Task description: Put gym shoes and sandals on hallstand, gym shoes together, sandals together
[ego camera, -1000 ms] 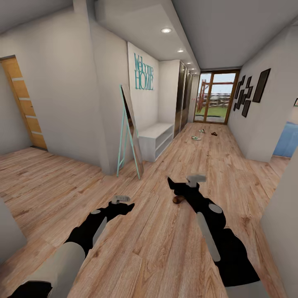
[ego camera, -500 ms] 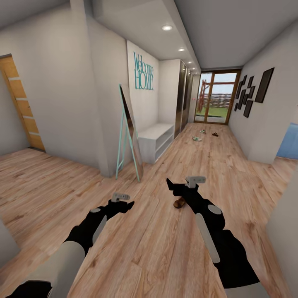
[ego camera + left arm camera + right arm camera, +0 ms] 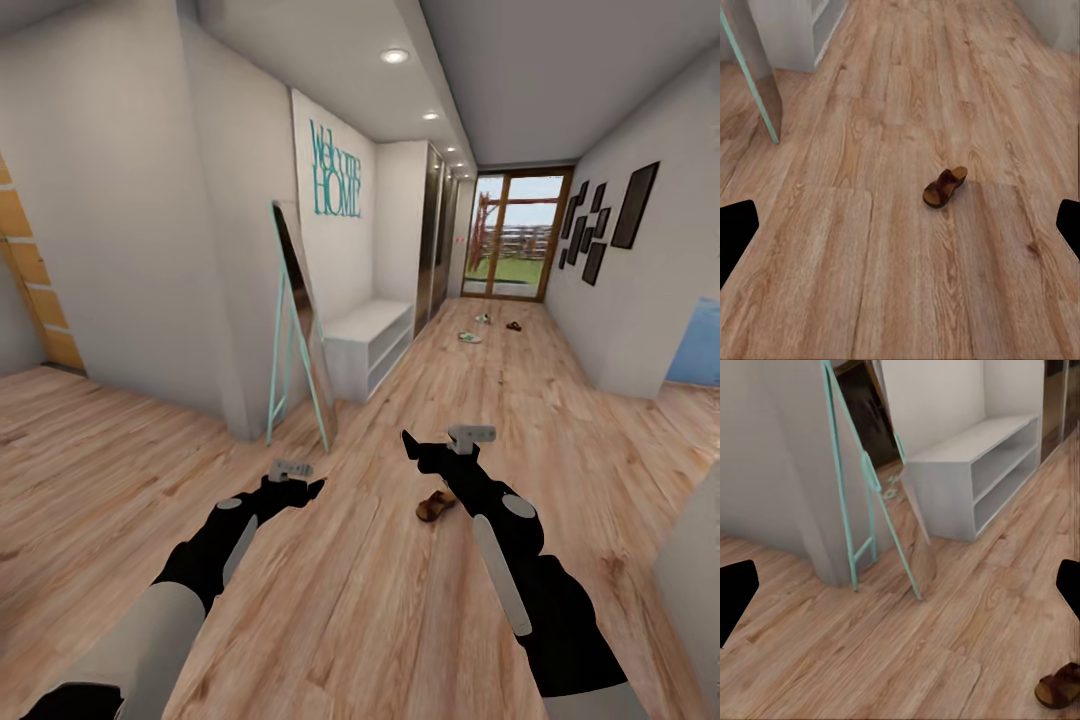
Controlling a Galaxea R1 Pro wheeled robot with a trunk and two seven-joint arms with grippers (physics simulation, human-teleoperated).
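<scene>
One dark brown sandal [image 3: 434,506] lies on the corridor floor [image 3: 400,600] just short of the hallstand [image 3: 365,345], on the near side of it and out toward the middle of the corridor, right beside the robot's right arm. It looks like a light, fairly stiff thing: a flat sole with a leather strap arching over it. I'd judge the safest hold is across the strap or pinching the sole at its edge; the leather may be a little slick, but nothing about it seems fragile.

Well beyond the hallstand, toward the glass door [image 3: 515,240], I count three more small items on the floor: two pale ones that look like the gym shoes [image 3: 470,336] and a dark one [image 3: 513,325], likely the second sandal, though they are too small to be certain. So one sandal near, three pieces of footwear far, none on the hallstand yet.

A tall mirror [image 3: 300,320] on a teal frame leans just beside the hallstand's near end.

Both pincers are empty. The left gripper [image 3: 300,488] and the right gripper [image 3: 425,450] hang over bare floor, and each wrist view shows its fingers [image 3: 736,236] spread wide apart [image 3: 735,592].
</scene>
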